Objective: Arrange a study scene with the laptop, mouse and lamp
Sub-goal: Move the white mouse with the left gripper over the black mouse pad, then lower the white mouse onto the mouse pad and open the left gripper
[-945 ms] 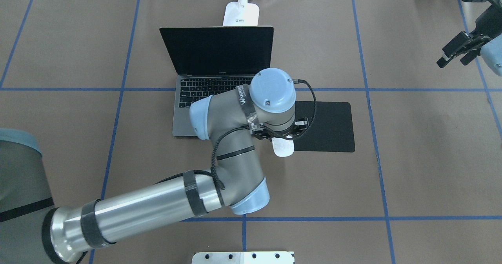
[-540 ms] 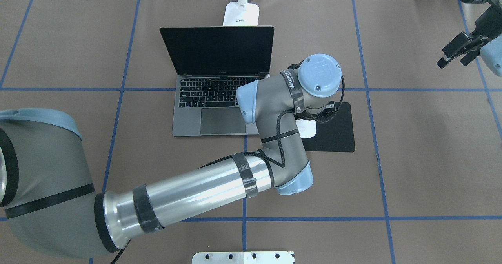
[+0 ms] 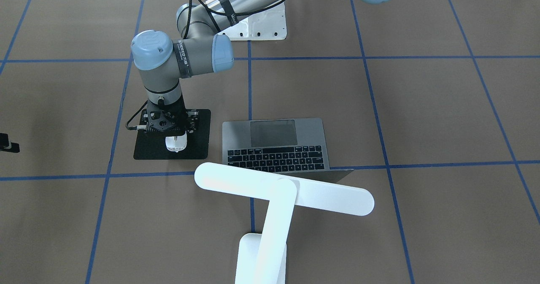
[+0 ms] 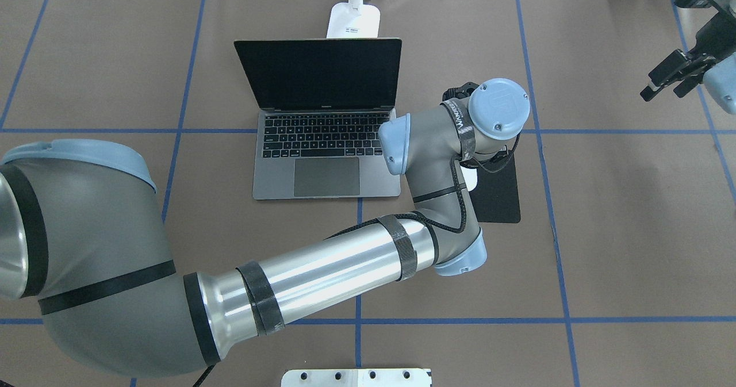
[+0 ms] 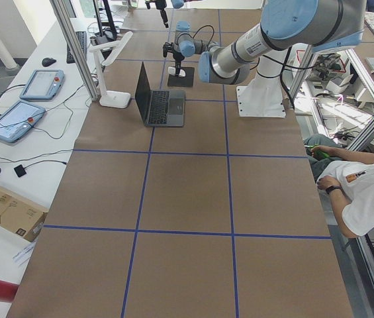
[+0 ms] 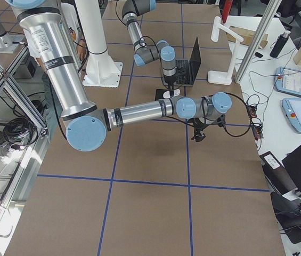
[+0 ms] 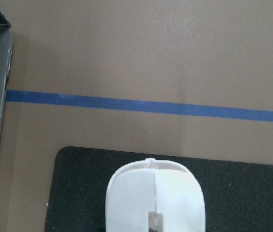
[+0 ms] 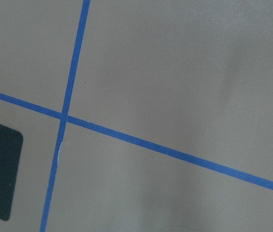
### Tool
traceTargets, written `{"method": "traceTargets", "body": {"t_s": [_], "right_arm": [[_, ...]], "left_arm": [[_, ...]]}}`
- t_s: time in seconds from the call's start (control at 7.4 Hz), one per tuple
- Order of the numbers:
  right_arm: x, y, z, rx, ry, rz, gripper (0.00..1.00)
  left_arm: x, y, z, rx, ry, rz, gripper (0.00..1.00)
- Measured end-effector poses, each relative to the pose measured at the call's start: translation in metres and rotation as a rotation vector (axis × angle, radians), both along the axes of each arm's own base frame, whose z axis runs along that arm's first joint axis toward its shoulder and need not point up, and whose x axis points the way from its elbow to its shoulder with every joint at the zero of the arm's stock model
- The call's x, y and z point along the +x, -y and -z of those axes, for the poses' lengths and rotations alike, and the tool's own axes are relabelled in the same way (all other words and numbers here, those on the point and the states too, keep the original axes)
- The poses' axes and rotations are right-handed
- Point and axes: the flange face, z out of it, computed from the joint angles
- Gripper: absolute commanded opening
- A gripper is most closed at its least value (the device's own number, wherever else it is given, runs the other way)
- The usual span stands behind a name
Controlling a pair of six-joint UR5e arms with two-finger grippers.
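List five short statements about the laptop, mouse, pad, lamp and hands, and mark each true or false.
1. The laptop is open and its screen is dark. True.
2. The mouse lies on the laptop's trackpad. False: it is over the black mouse pad, in the left hand.
3. The lamp has its base beyond the laptop's lid, on the side away from the robot. True.
4. The right hand grips the lamp. False: it hangs far off to the side, holding nothing.
5. The mouse pad is on the robot's left of the laptop. False: it is on the robot's right.
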Motion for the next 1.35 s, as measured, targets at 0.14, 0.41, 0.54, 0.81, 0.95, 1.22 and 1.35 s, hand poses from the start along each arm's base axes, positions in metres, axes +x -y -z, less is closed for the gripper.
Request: {"method": "traceTargets", "body": {"t_s": [0.14,0.41,0.54,0.81,0.95,1.22,1.35], "right_arm": [[0.0,0.0,0.0,0.0,0.002,0.0,1.0],[-0.001,0.0,0.002,-0.001,0.01,0.0,1.0],[-0.001,0.0,0.002,-0.002,0.012,0.0,1.0],[-0.001,0.0,0.002,-0.003,0.013,0.0,1.0],[-0.001,0.0,0.002,-0.003,0.013,0.0,1.0],[-0.001,0.0,0.002,-0.004,0.012,0.0,1.0],[-0.001,0.0,0.002,-0.004,0.012,0.0,1.0]], "left_arm": [[0.002,-0.002,0.001,-0.008,0.0,0.002,0.5],[0.007,-0.01,0.002,-0.026,-0.001,-0.001,0.51],[0.012,-0.016,0.001,-0.031,0.0,-0.009,0.52],[0.019,-0.027,-0.002,-0.04,0.006,-0.021,0.56],[0.022,-0.031,-0.004,-0.043,0.01,-0.026,0.57],[0.024,-0.034,-0.006,-0.046,0.012,-0.027,0.65],[0.025,-0.034,-0.007,-0.047,0.012,-0.026,0.71]]}}
